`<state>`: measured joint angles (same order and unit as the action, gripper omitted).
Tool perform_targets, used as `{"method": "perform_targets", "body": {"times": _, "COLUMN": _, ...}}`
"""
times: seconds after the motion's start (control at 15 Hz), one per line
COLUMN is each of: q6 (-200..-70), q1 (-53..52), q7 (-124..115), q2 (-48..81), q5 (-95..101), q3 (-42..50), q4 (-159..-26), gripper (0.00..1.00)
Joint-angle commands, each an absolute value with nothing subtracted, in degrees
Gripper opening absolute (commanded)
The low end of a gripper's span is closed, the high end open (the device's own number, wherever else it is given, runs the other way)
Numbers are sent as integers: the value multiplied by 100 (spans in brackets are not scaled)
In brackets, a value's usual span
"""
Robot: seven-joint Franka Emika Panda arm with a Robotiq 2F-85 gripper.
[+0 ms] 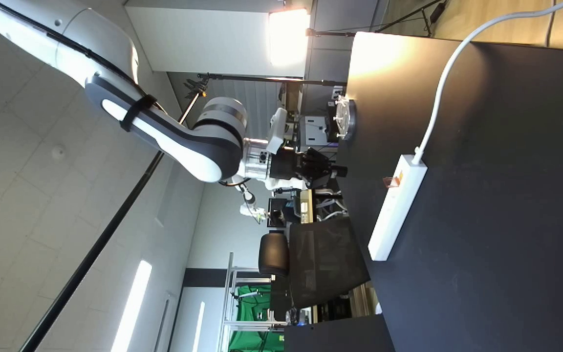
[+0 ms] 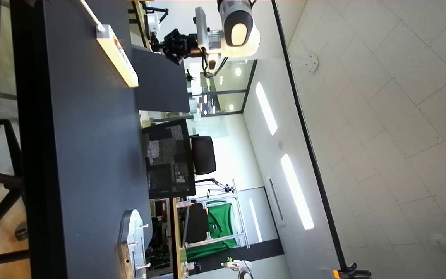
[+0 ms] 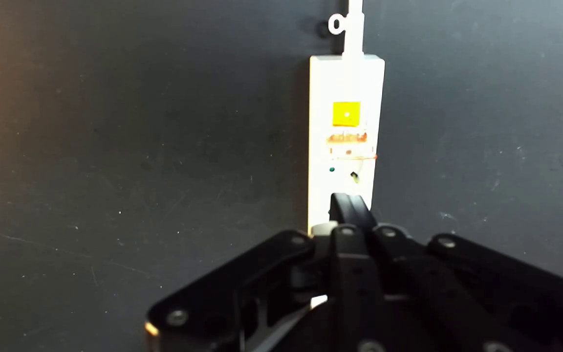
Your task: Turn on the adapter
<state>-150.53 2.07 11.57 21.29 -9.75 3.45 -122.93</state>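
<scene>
The adapter, a long narrow white power strip, lies on the dark table in both exterior views [image 1: 390, 220] [image 2: 119, 58] and in the wrist view [image 3: 321, 181]. Its switch [image 3: 346, 114] shows as a bright yellow square near the cable end in the wrist view. A small translucent reddish flap [image 1: 391, 182] stands up beside the switch. My gripper [image 1: 340, 171] is held above the table, apart from the adapter, and also shows in an exterior view [image 2: 155, 43]. In the wrist view its fingertips [image 3: 350, 198] are together, with nothing between them, and cover part of the strip's outlet side.
A white cable [image 1: 439, 95] runs from the adapter's switch end across the dark table [image 1: 496, 220] to its edge. A board with clear plastic and upright pegs [image 1: 344, 117] stands elsewhere on the table, also seen in an exterior view [image 2: 137, 242]. A black chair [image 2: 170, 159] stands beyond the table.
</scene>
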Motion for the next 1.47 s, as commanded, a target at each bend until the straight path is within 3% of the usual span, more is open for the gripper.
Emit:
{"method": "perform_targets", "body": {"times": 0.0, "q6": -15050, "q1": 364, "q7": 1065, "q2": 2120, "q5": -853, "q3": 188, "q4": -12291, "gripper": 1}}
{"method": "perform_targets", "body": {"times": 1.4, "q6": -15219, "q1": 666, "q7": 1124, "q2": 2981, "q5": -881, "q3": -193, "q4": -12085, "gripper": 0}}
